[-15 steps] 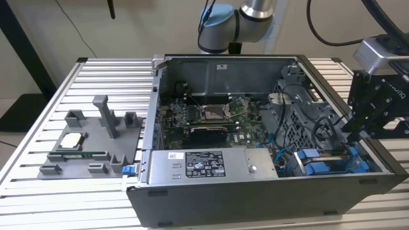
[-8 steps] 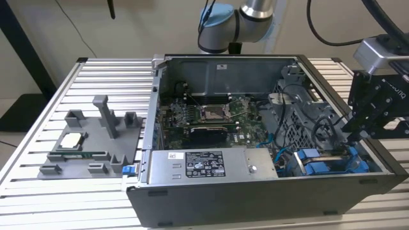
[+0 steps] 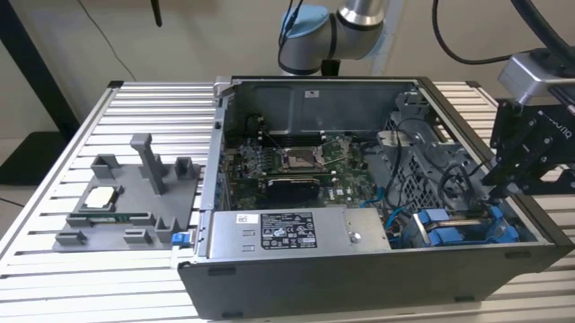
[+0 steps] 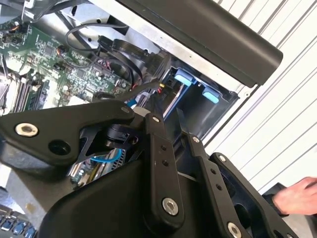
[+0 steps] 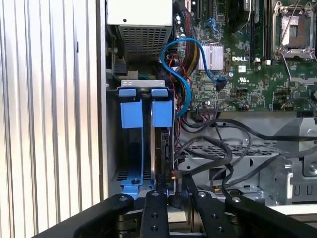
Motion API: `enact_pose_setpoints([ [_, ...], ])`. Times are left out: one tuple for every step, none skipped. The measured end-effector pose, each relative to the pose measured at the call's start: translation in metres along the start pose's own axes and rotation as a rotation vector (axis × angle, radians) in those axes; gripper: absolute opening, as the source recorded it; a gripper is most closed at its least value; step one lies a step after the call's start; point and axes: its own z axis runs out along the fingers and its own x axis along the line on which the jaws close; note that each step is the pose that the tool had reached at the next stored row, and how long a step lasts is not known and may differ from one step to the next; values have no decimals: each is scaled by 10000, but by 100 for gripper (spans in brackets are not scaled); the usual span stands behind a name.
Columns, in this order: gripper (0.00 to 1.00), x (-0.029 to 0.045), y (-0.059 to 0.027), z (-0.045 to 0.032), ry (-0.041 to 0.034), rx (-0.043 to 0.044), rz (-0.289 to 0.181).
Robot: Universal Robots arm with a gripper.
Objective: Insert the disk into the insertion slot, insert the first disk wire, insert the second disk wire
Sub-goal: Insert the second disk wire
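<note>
The disk [image 5: 154, 148] stands edge-on in the insertion slot [image 5: 143, 85], held in its blue carrier with two blue clips [image 5: 162, 111] at the top. In the exterior view the slot [image 3: 458, 229] is at the case's front corner on the exterior view's right. My gripper [image 5: 173, 192] hangs right over the disk's end, jaws part open, with nothing between them. In the second wrist view the gripper [image 4: 166, 111] is empty at the bay's mouth. The exterior view shows the gripper [image 3: 499, 195] just above the bay.
Loose black wires [image 5: 218, 148] and a blue cable [image 5: 187, 74] lie beside the bay. The power-supply box [image 3: 287, 232] and motherboard [image 3: 297, 161] fill the case. A grey fixture [image 3: 126, 202] sits on the slatted table [image 3: 81, 134]. A person's hand [image 4: 297, 196] is beside the case.
</note>
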Motion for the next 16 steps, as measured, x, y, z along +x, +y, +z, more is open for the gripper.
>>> enact_pose_setpoints([
  [27,-1,-8,-1,0,-1,0],
  [27,-3,-17,-3,0,-2,0],
  [27,-4,-25,-4,-1,-3,0],
  [27,-5,-36,-5,-2,-5,0],
  [27,-6,-49,-7,-2,-10,1],
  [27,-8,-62,-11,-1,-16,1],
  [27,-10,-74,-16,0,-22,1],
  [27,-12,-84,-23,1,-30,3],
  [27,-15,-94,-32,1,-39,3],
  [27,-16,-102,-44,0,-49,4],
  [27,-18,-108,-56,-1,-59,5],
  [27,-20,-113,-69,-1,-67,5],
  [27,-22,-117,-83,0,-75,7],
  [27,-25,-122,-98,1,-83,7],
  [27,-27,-126,-113,0,-93,8],
  [27,-29,-130,-128,0,-100,9],
])
